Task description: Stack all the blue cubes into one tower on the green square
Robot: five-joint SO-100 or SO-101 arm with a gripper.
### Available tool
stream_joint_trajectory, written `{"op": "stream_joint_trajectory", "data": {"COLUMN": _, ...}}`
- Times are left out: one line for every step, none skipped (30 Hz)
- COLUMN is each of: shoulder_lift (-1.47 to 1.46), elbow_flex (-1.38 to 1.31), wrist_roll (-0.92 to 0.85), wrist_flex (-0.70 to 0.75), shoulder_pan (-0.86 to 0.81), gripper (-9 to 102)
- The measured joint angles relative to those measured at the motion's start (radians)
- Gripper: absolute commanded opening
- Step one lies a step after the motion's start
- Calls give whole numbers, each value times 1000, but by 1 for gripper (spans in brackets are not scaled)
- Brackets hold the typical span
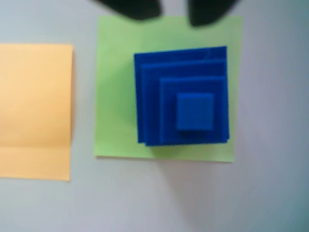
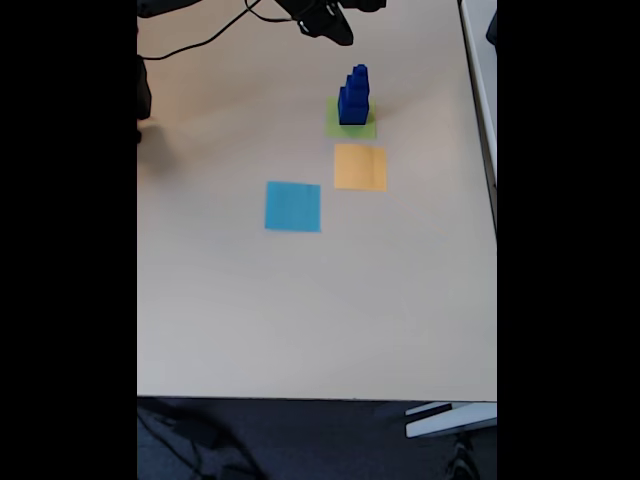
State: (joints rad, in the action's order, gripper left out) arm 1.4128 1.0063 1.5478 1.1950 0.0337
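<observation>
The tower [image 1: 182, 96] of blue cubes [image 2: 353, 95] stands on the green square [image 1: 116, 87], toward the tabletop's [image 2: 300, 300] far right corner in the fixed view. From the wrist view it sits directly below the gripper [image 1: 174, 12], whose dark fingers stand apart and hold nothing. The stack looks complete, largest lowest, so the coming move is likely straight up and away, clear of the top cube.

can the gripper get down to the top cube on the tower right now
Probably yes. The gripper hangs above and just beyond the tower on the green square, nothing lies between them, and the smallest cube sits exposed on top.
</observation>
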Motion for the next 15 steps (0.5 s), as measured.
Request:
{"op": "stream_joint_trajectory", "data": {"shoulder_lift": 0, "elbow_flex": 0, "wrist_roll": 3, "wrist_flex": 0, "shoulder_pan": 5, "gripper": 0}}
{"op": "stream_joint_trajectory", "data": {"shoulder_lift": 0, "elbow_flex": 0, "wrist_roll": 3, "wrist_flex": 0, "shoulder_pan": 8, "gripper": 0}}
{"op": "stream_joint_trajectory", "data": {"shoulder_lift": 0, "elbow_flex": 0, "wrist_roll": 3, "wrist_flex": 0, "shoulder_pan": 8, "gripper": 0}}
{"op": "stream_joint_trajectory", "data": {"shoulder_lift": 0, "elbow_flex": 0, "wrist_roll": 3, "wrist_flex": 0, "shoulder_pan": 8, "gripper": 0}}
{"op": "stream_joint_trajectory", "data": {"shoulder_lift": 0, "elbow_flex": 0, "wrist_roll": 3, "wrist_flex": 0, "shoulder_pan": 8, "gripper": 0}}
{"op": "stream_joint_trajectory", "data": {"shoulder_lift": 0, "elbow_flex": 0, "wrist_roll": 3, "wrist_flex": 0, "shoulder_pan": 6, "gripper": 0}}
{"op": "stream_joint_trajectory", "data": {"shoulder_lift": 0, "elbow_flex": 0, "wrist_roll": 3, "wrist_flex": 0, "shoulder_pan": 5, "gripper": 0}}
{"op": "stream_joint_trajectory", "data": {"shoulder_lift": 0, "elbow_flex": 0, "wrist_roll": 3, "wrist_flex": 0, "shoulder_pan": 5, "gripper": 0}}
{"op": "stream_joint_trajectory", "data": {"shoulder_lift": 0, "elbow_flex": 0, "wrist_roll": 3, "wrist_flex": 0, "shoulder_pan": 5, "gripper": 0}}
{"op": "stream_joint_trajectory", "data": {"shoulder_lift": 0, "elbow_flex": 0, "wrist_roll": 3, "wrist_flex": 0, "shoulder_pan": 5, "gripper": 0}}
{"op": "stream_joint_trajectory", "data": {"shoulder_lift": 0, "elbow_flex": 0, "wrist_roll": 3, "wrist_flex": 0, "shoulder_pan": 5, "gripper": 0}}
{"op": "stream_joint_trajectory", "data": {"shoulder_lift": 0, "elbow_flex": 0, "wrist_roll": 3, "wrist_flex": 0, "shoulder_pan": 5, "gripper": 0}}
{"op": "stream_joint_trajectory", "data": {"shoulder_lift": 0, "elbow_flex": 0, "wrist_roll": 3, "wrist_flex": 0, "shoulder_pan": 5, "gripper": 0}}
{"op": "stream_joint_trajectory", "data": {"shoulder_lift": 0, "elbow_flex": 0, "wrist_roll": 3, "wrist_flex": 0, "shoulder_pan": 5, "gripper": 0}}
{"op": "stream_joint_trajectory", "data": {"shoulder_lift": 0, "elbow_flex": 0, "wrist_roll": 3, "wrist_flex": 0, "shoulder_pan": 5, "gripper": 0}}
